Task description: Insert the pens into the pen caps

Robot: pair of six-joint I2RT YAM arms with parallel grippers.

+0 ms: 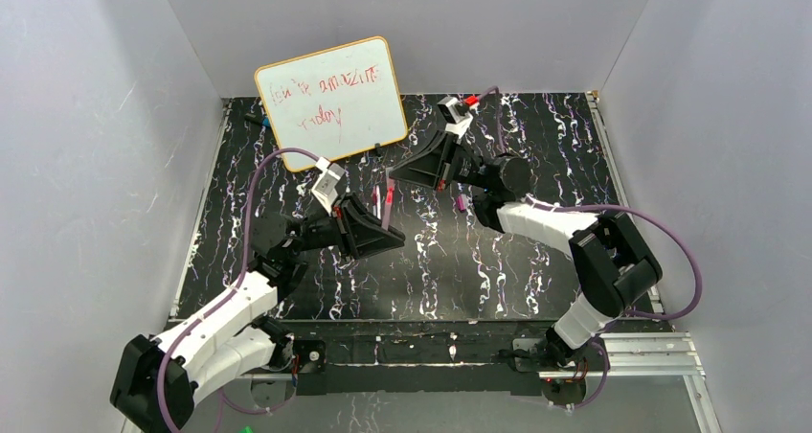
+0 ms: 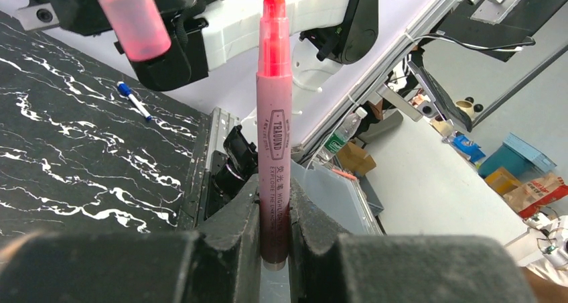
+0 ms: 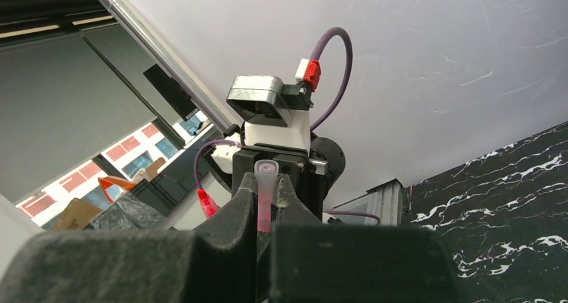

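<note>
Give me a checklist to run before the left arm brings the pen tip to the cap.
1. Grip on pen by left fingers: ok, clamped near its base.
2. Tip of pen bare and pointing away from the fingers: ok.
3. Grip on cap by right fingers, rim end outward: ok.
4. Tip lined up with cap: not ok; in the left wrist view the cap sits well left of the tip.
5. Gap left between tip and cap: cannot tell.
</note>
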